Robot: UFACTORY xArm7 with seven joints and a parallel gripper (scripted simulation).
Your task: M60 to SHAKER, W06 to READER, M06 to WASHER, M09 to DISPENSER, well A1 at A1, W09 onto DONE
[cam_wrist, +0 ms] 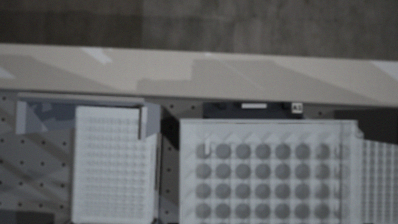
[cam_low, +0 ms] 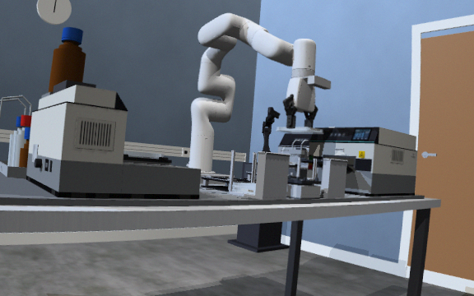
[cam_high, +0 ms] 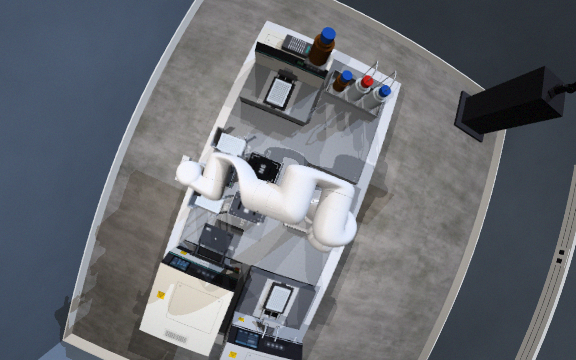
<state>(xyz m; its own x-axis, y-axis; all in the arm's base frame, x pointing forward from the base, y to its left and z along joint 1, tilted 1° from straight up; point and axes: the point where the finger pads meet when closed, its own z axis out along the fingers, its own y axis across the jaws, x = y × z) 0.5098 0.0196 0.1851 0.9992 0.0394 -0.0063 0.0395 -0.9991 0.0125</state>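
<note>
My gripper point(cam_low: 299, 122) hangs high above the deck near the two tall rack walls point(cam_low: 271, 174) and is shut on a white well plate point(cam_low: 299, 129), held flat. In the wrist view this plate point(cam_wrist: 270, 175) fills the lower middle and shows round wells; I cannot read its label. In the top view the arm point(cam_high: 268, 192) hides the held plate. Below, a fine-welled plate point(cam_wrist: 112, 170) lies in a walled rack on the left. A dark nest with an A1 mark point(cam_wrist: 297, 107) lies just beyond the held plate. Another plate point(cam_high: 279, 91) sits on the far instrument, and one point(cam_high: 277, 297) on the near instrument.
A plate point(cam_high: 231, 144) lies in a rack beside the arm. A black nest point(cam_high: 268, 168) sits mid-deck. A large beige instrument point(cam_high: 188, 305) stands at the near left corner. Bottles point(cam_high: 365, 85) stand in a wire rack at the far right, and a brown bottle point(cam_high: 321, 49) stands on the far housing.
</note>
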